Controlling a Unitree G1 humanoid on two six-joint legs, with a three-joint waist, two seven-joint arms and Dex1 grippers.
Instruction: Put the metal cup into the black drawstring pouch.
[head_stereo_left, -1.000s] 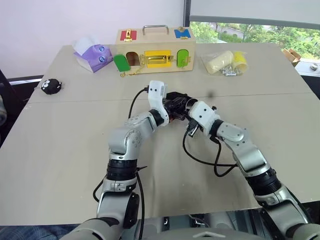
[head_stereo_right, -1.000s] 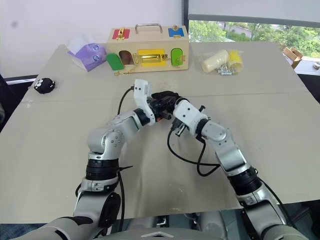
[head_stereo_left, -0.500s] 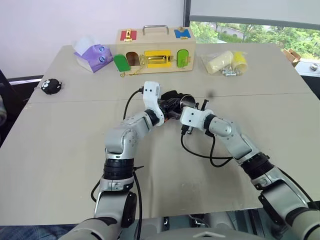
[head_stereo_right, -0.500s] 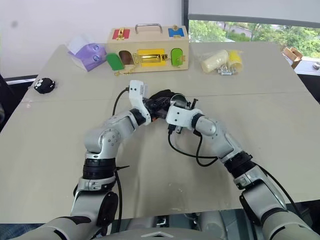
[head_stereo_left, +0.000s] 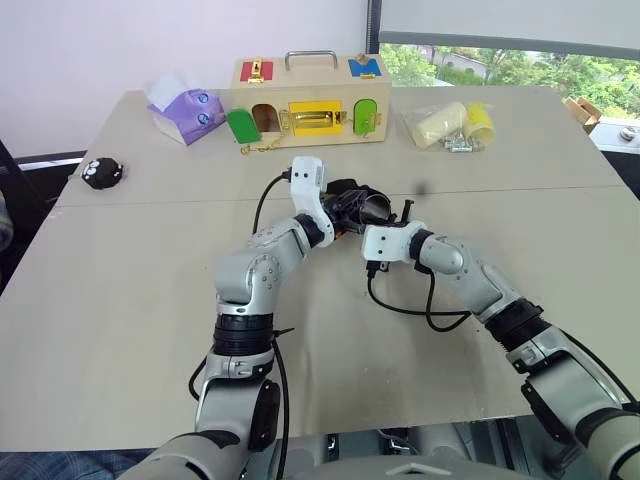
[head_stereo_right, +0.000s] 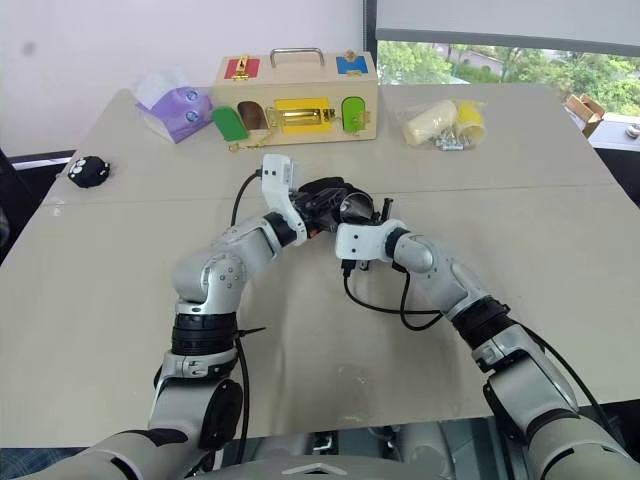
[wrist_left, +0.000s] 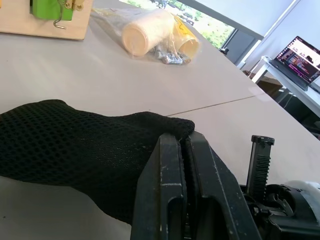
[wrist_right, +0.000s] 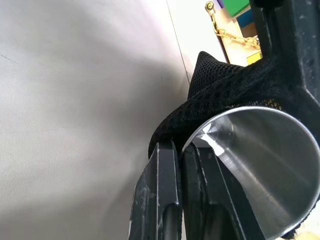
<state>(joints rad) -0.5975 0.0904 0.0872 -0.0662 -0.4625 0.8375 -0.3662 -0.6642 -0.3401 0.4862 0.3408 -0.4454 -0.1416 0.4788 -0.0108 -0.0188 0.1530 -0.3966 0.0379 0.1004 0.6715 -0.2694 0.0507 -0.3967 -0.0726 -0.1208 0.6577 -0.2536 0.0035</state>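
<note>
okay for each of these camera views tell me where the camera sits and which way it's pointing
Head views: on the head, facing forward and down over the table; both arms meet at the black drawstring pouch.
Left wrist view: along the left gripper, shut on the pouch; the yellow plastic cup lies beyond.
Right wrist view: along the right gripper, shut on the metal cup rim.
Shared: pouch in all; cup in head and right wrist.

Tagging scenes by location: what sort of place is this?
Probably an office or lab set up for manipulation tests: a large beige table by a window, an open laptop on a nearby desk, and a wooden latch-and-lock box as a prop.
</note>
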